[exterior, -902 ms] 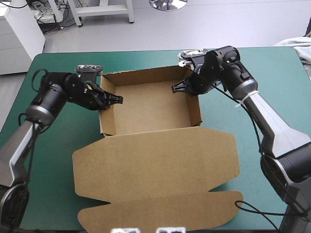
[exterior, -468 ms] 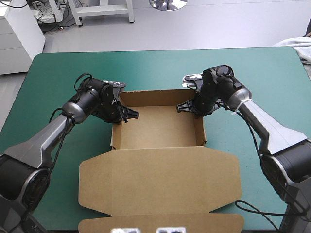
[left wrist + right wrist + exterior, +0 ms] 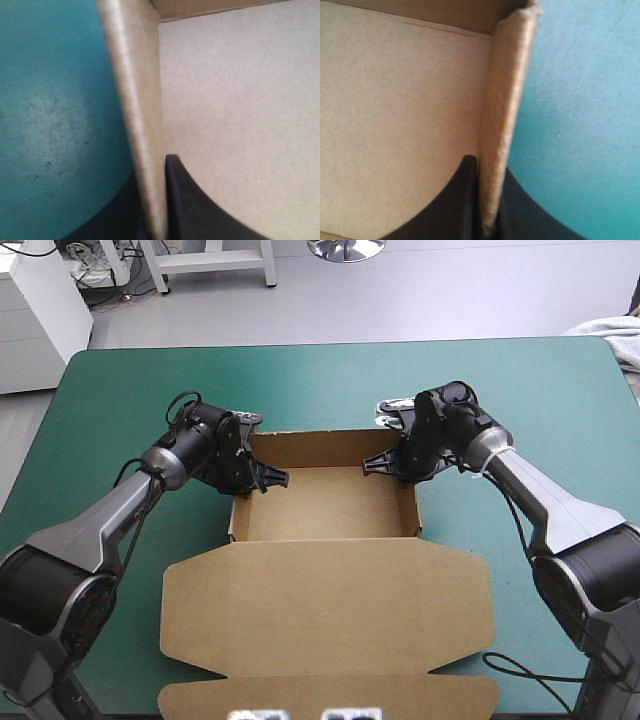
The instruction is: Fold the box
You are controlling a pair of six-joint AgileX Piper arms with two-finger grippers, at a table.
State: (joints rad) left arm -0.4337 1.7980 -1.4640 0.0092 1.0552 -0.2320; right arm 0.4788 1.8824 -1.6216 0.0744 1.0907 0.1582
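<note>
The box (image 3: 325, 505) sits in the middle of the table (image 3: 520, 390), its lid (image 3: 325, 605) flat on the near side. Your left gripper (image 3: 272, 478) pinches the left wall (image 3: 238, 515), your right gripper (image 3: 375, 464) the right wall (image 3: 410, 510). Press both evenly, so the walls stand straight.

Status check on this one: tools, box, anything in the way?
Left tool shut on the box, left wall; right tool shut on its right wall. Tray open, lid flat toward the near edge. No obstruction seen.

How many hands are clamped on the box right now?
2: the left hand pinches the box at its left wall, the right hand at its right wall.
</note>
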